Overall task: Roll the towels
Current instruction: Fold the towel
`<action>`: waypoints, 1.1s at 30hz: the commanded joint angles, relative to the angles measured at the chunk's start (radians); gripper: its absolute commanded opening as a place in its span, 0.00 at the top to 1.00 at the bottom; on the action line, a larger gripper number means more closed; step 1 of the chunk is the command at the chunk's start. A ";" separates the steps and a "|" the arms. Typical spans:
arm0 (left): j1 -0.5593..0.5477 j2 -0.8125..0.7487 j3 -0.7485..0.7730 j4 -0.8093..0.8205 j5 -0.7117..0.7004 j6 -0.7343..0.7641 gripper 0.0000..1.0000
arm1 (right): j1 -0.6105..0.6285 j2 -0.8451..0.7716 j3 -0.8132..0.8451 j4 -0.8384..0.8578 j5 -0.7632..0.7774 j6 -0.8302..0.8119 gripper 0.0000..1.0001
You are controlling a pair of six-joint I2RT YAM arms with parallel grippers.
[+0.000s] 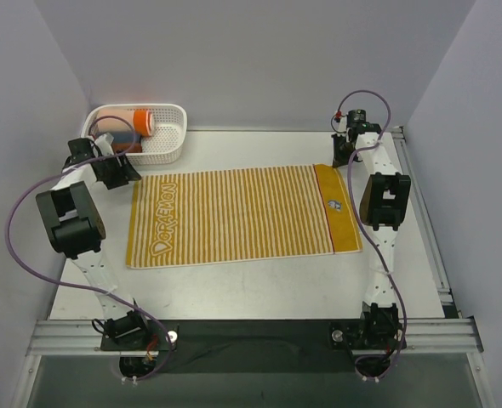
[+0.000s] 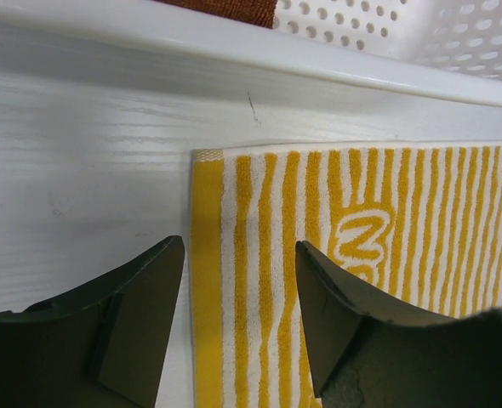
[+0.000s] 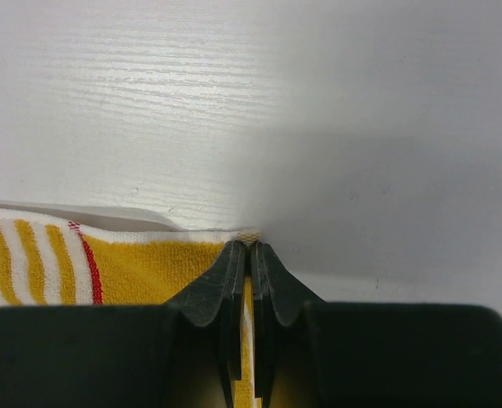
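A: Table (image 1: pixel 259 289) status?
B: Striped towel (image 1: pixel 234 217) lies flat mid-table, lettered end left, cartoon end right. White basket (image 1: pixel 170 144) at the far left corner, orange roll (image 1: pixel 143 121) inside.
A: Claws?
B: Left gripper (image 2: pixel 238 246) open, fingers either side of the towel's left edge near its far corner. Right gripper (image 3: pixel 253 246) closed, pinching the towel's far right corner.

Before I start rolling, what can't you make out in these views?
Right wrist view: how much towel the right hand pinches; its own fingers cover it.
Top view: that hand's fingertips, hidden under its wrist.
Left wrist view: what is in the basket, cut off by the top edge.
Top view: the small figure on the towel, too small to read.
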State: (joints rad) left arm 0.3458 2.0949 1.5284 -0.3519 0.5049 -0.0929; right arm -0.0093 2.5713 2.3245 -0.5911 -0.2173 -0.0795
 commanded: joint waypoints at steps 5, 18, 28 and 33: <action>-0.066 0.043 0.064 0.042 -0.109 0.008 0.39 | 0.003 -0.048 -0.020 -0.021 0.010 -0.008 1.00; -0.093 0.063 0.113 0.067 -0.270 0.076 0.48 | 0.003 -0.060 -0.037 -0.021 0.007 -0.011 1.00; -0.093 0.181 0.255 -0.027 -0.255 0.079 0.50 | 0.003 -0.054 -0.036 -0.022 0.004 -0.014 1.00; -0.097 0.215 0.299 -0.091 -0.252 0.087 0.52 | 0.003 -0.059 -0.039 -0.019 0.006 -0.013 1.00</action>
State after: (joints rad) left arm 0.2504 2.2917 1.7836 -0.3866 0.2462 -0.0174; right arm -0.0093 2.5614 2.3054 -0.5797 -0.2173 -0.0826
